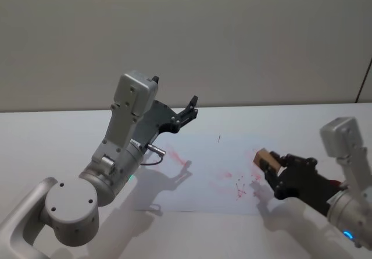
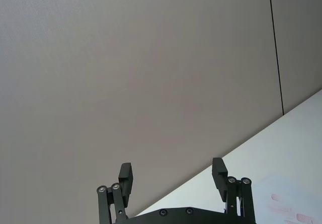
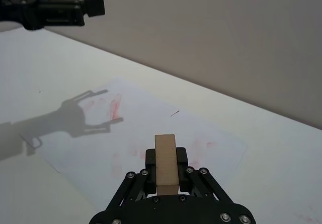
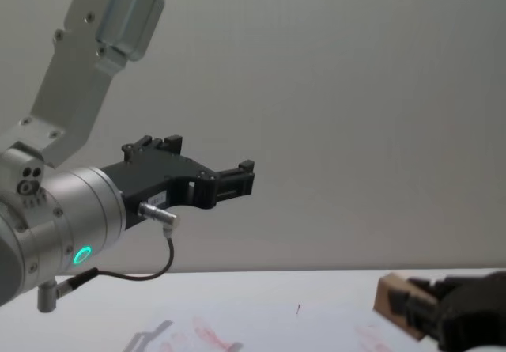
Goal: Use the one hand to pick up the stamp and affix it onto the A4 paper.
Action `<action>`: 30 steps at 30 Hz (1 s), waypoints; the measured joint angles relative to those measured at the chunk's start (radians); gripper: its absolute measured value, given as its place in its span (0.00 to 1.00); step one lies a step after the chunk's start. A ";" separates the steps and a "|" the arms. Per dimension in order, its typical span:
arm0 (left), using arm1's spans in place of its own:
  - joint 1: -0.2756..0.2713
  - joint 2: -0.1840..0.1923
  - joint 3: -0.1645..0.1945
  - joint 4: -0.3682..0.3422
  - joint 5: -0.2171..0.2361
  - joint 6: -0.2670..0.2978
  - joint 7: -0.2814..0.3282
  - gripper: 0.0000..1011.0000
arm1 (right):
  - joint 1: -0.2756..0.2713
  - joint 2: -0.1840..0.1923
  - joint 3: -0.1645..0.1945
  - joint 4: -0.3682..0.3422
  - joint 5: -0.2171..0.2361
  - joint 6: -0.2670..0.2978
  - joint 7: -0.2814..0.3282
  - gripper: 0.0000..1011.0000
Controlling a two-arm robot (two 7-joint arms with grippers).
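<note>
**Operator:** Report the state of the right end effector.

**Technician:** The right end effector (image 1: 273, 169) is clamped on the stamp (image 1: 266, 160). The fingers grip its two sides and the tan block projects past the fingertips. It appears to hang clear of the surface, over the right-hand margin of the paper (image 1: 200, 180).

**Operator:** And the paper?

**Technician:** It lies flat on the worktop (image 1: 52, 137) and carries red marks (image 1: 239, 190) just beside the stamp's position. The left end effector (image 1: 190, 107) is raised well above the far left of the sheet with its fingers spread wide, holding nothing.

**Operator:** List the faults possible from here.

**Technician:**
1. Off-sheet print. The stamp is near the paper's right edge, so a descent without an inward shift could ink the worktop.
2. Partial print. The stamp looks tilted, and an uncorrected angle would land one edge first.
3. Slip in the grip. Press force could push the block back between the fingers.
4. Sheet lift. Nothing pins the paper, so wet ink may drag it up on withdrawal.
</note>
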 joint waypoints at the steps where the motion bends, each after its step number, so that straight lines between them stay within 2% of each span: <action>1: 0.000 0.000 0.000 0.000 0.000 0.000 0.000 0.99 | 0.003 -0.003 -0.003 0.007 -0.005 0.001 0.004 0.21; 9: 0.000 0.000 0.000 0.000 0.000 0.000 0.000 0.99 | 0.035 -0.032 -0.029 0.080 -0.058 0.008 0.031 0.21; 16: 0.000 0.000 0.000 0.000 0.000 0.000 0.000 0.99 | 0.050 -0.044 -0.041 0.123 -0.082 0.014 0.045 0.21; 30: 0.000 0.000 0.000 0.000 0.000 0.000 0.000 0.99 | 0.056 -0.048 -0.047 0.163 -0.092 0.033 0.042 0.21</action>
